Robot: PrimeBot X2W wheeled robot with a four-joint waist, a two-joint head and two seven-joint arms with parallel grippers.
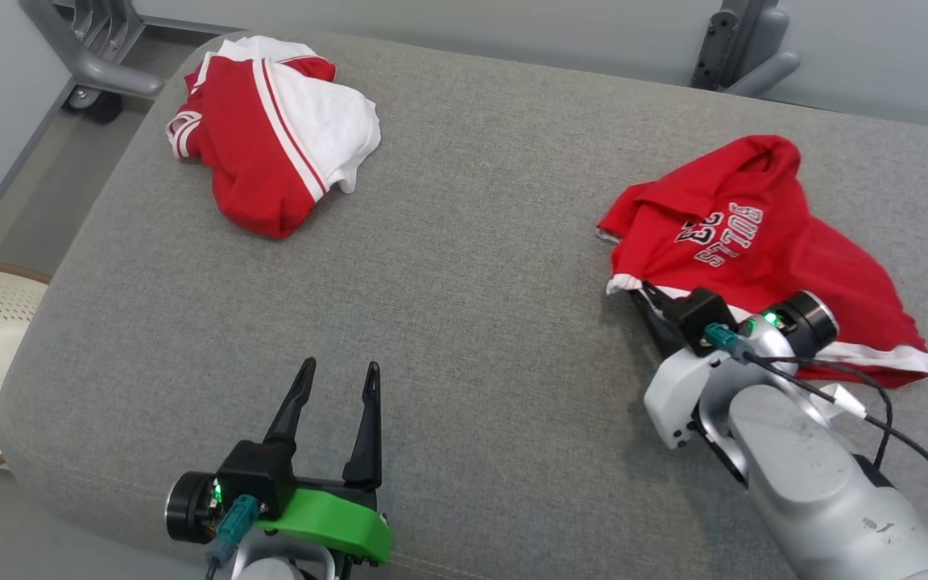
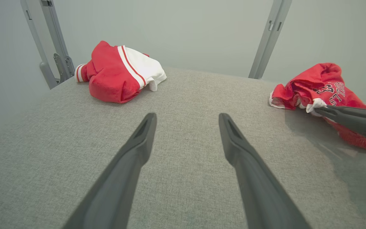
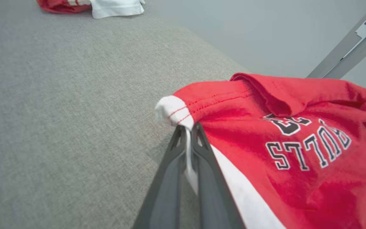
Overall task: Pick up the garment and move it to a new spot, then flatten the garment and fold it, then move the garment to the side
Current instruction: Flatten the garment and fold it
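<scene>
Bare test lab: grey fabric-covered bench (image 1: 464, 242), metal stand (image 1: 93, 56) on castors (image 1: 99, 105), plain pale walls (image 2: 202, 31).

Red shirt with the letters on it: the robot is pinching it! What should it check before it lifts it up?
1. The right gripper is shut on the red shirt: ok, it pinches the white hem.
2. Enough cloth is pinched to hold: cannot tell; just a thin edge sits between the fingers.
3. The left gripper is open and away from the shirt: ok.
4. There is bare grey cushion for a new spot: ok.
5. The red-and-white garment lies apart, not tangled in: ok.
</scene>
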